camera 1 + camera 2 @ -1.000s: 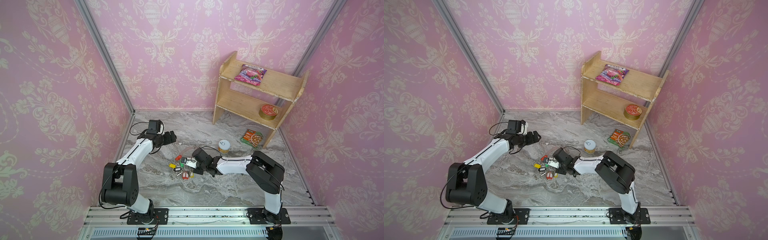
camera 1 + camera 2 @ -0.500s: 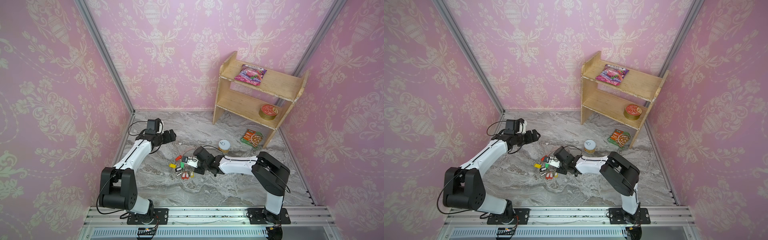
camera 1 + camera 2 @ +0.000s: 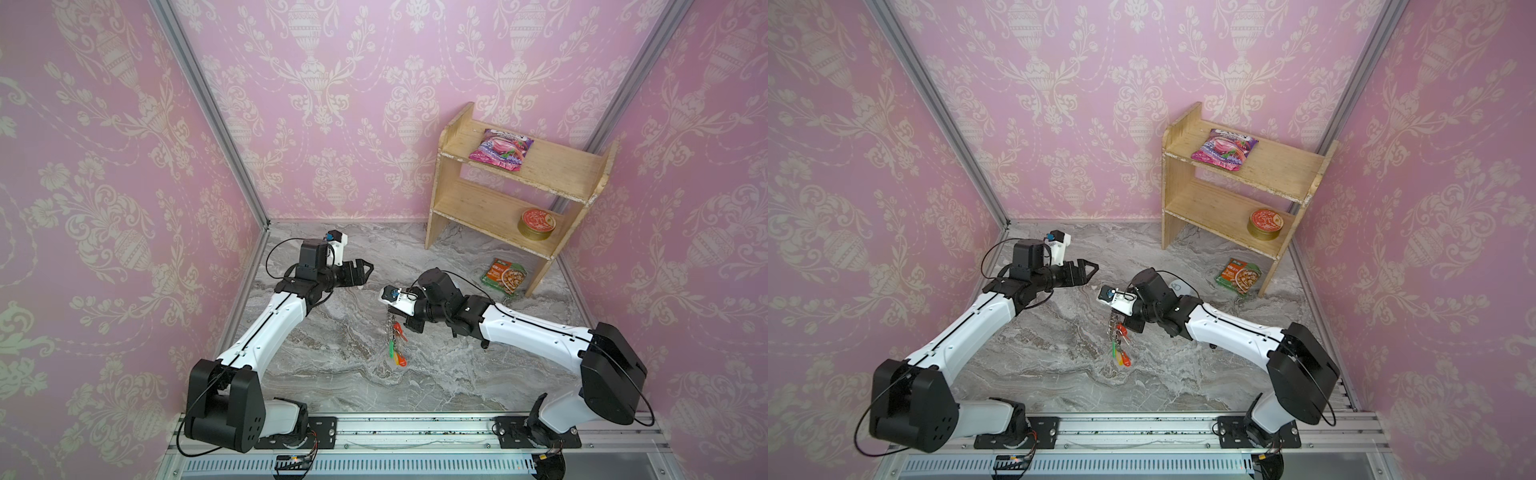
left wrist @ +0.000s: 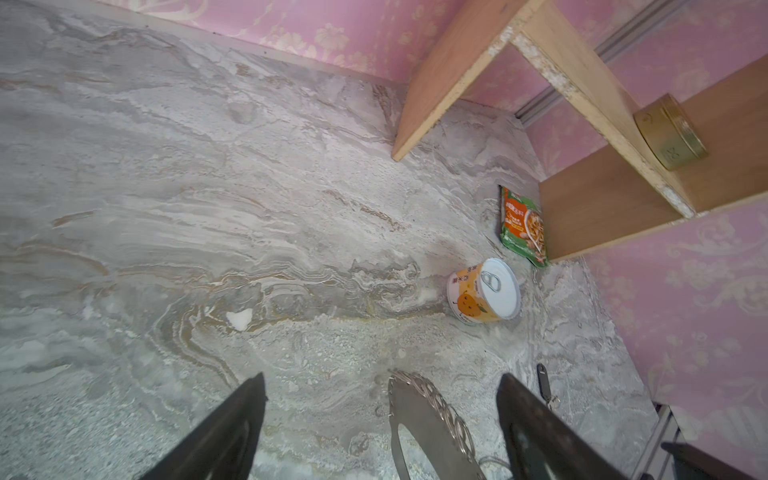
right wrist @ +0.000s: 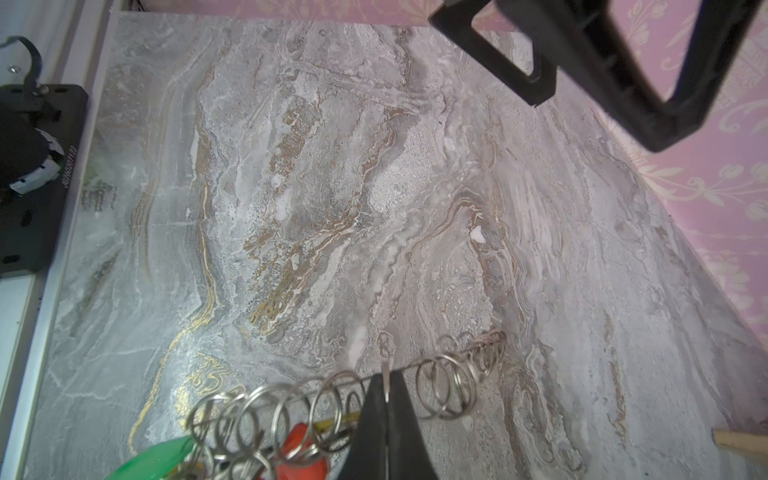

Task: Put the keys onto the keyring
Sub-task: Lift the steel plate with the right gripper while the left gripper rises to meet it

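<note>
Only the left wrist view shows the whole key (image 4: pixel 542 380): a small black oblong with a short metal end, lying flat on the surface (image 4: pixel 166 208) near the can (image 4: pixel 484 291) but apart from it. In both top views the right arm (image 3: pixel 532 336) covers all but the key's dark end.

The same view shows the left tool (image 4: pixel 382 377) with its fingers wide apart. The keyring (image 4: pixel 419 419) appears blurred in the gap as a flat silvery loop edged with small links.

The right wrist view gives the grip: the right tool (image 5: pixel 385 380) is pressed together on one thin ring of the keyring. More rings (image 5: pixel 446 390) are strung to either side, with green and red tags (image 5: pixel 153 457) bunched at one end.

In a top view the can (image 3: pixel 1177 286) peeks over the right arm. The keyring (image 3: pixel 1115 332) hangs to its left with the tags lowest, and I cannot tell whether they touch the surface.
</note>
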